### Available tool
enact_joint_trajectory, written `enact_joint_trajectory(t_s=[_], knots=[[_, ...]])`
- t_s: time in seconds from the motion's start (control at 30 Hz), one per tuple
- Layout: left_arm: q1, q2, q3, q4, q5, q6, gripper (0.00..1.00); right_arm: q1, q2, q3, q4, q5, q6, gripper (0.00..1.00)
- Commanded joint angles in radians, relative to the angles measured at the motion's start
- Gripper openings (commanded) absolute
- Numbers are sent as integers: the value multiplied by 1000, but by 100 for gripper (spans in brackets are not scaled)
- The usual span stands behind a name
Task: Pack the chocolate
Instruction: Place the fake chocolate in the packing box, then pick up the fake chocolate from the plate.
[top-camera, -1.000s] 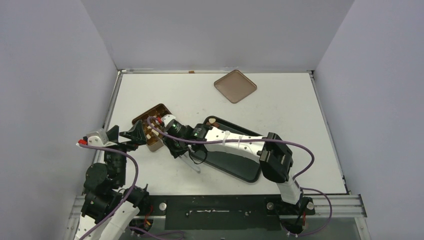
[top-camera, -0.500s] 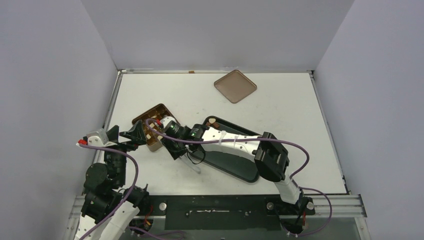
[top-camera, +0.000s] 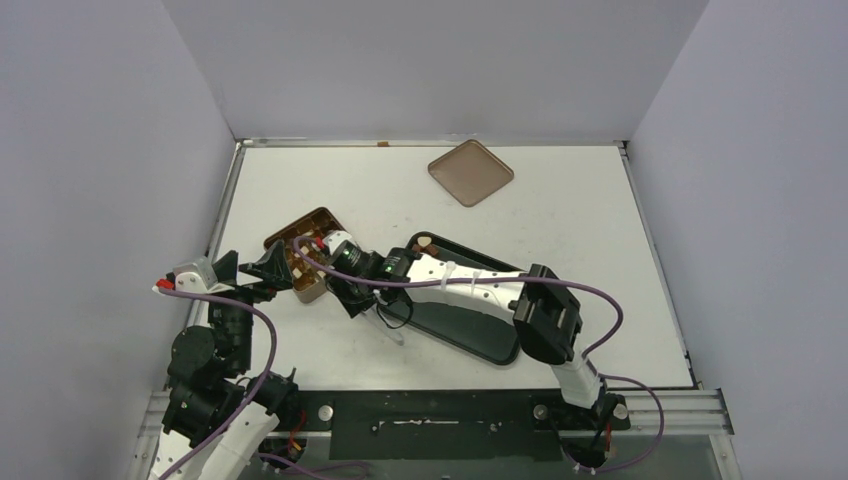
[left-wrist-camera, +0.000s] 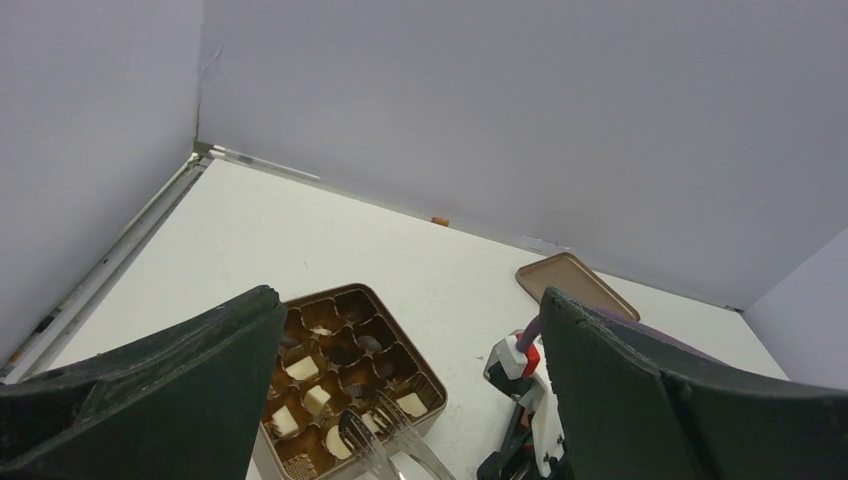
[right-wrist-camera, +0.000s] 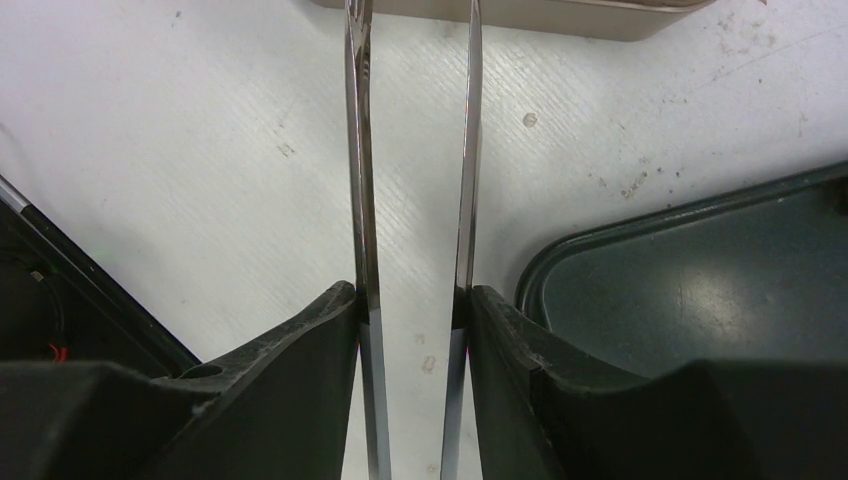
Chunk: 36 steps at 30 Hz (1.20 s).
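Note:
Several cream-white chocolate pieces (left-wrist-camera: 302, 368) and a dark one (left-wrist-camera: 363, 343) sit in the cells of the square gold-brown tin (left-wrist-camera: 440, 395) (top-camera: 305, 222). My right gripper (right-wrist-camera: 407, 295) (top-camera: 352, 290) is shut on shiny metal tongs (right-wrist-camera: 361, 150). The tongs' toothed tips (left-wrist-camera: 385, 435) stand apart over the tin's near cells. I cannot tell whether they hold a piece. My left gripper (left-wrist-camera: 408, 295) (top-camera: 255, 270) is open wide just left of the tin, with nothing between its fingers. More chocolate (top-camera: 425, 241) lies at the far end of the black tray (top-camera: 470, 325).
The flat brown lid (top-camera: 470, 172) (left-wrist-camera: 575, 285) lies at the back of the table. The black tray's rim (right-wrist-camera: 640, 215) is right beside my right gripper. Grey walls close in the left, back and right sides.
The right arm has shifted slightly over the tin and the tongs have spread a little. The left arm has not moved.

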<state>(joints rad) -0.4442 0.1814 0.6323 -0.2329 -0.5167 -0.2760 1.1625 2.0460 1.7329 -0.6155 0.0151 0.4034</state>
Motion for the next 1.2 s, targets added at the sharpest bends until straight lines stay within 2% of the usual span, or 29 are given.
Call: enact_joint_trajectory(t_s=[0.0, 0.37, 0.77, 1.17], knots=[[-1, 4, 18, 20, 1, 12, 97, -17, -126, -24, 23, 40, -8, 40], [-1, 7, 15, 24, 7, 14, 97, -78, -307, -207, 39, 68, 9, 39], [-2, 10, 11, 29, 14, 15, 97, -253, -538, -486, 8, 88, 35, 40], [-2, 7, 10, 29, 17, 15, 97, -379, -588, -624, 10, 19, 3, 40]])
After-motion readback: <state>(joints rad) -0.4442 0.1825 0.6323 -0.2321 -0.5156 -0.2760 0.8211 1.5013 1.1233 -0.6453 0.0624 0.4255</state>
